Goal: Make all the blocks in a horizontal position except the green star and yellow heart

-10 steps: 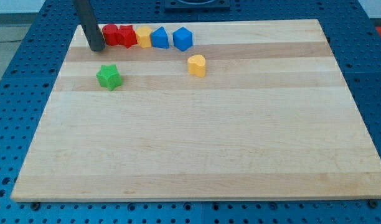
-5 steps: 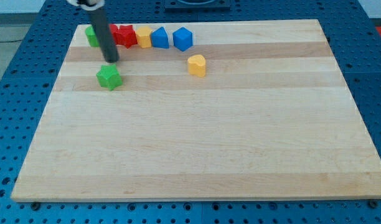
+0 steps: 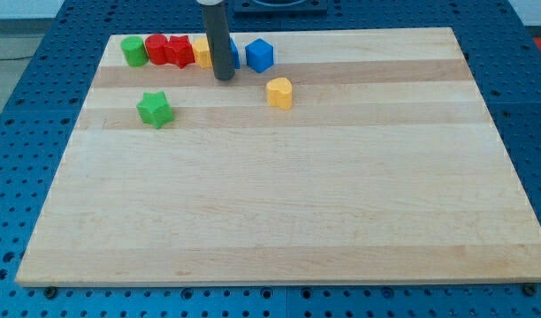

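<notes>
A row of small blocks is seen along the top edge of the pale wooden board [image 3: 279, 194]: a green round block [image 3: 133, 51], two red blocks [image 3: 156, 49] [image 3: 179, 50], a yellow block [image 3: 201, 52], a blue block [image 3: 233, 53] partly hidden by the rod, and a blue cube-like block [image 3: 260, 55]. The green star block [image 3: 154, 109] and the yellow heart block [image 3: 279, 92] are placed below the row, well apart from each other. My tip [image 3: 224, 78] is found just below the row, in front of the yellow and hidden blue blocks; no jaws are carried by the rod.

A pale wooden board [image 3: 279, 194], its smooth top banded in lighter and darker strips with fine grain showing, lies on a blue perforated base [image 3: 14, 159] that looks like painted metal, dotted with regular holes. The small blocks look like smooth matt plastic: the green star [image 3: 155, 109], the yellow heart [image 3: 279, 92], a blue block [image 3: 260, 55], two red blocks [image 3: 168, 49] and a green cylinder [image 3: 133, 50]. The dark rod [image 3: 219, 40] has a dull, faintly satin sheen down to its tip [image 3: 224, 78].
</notes>
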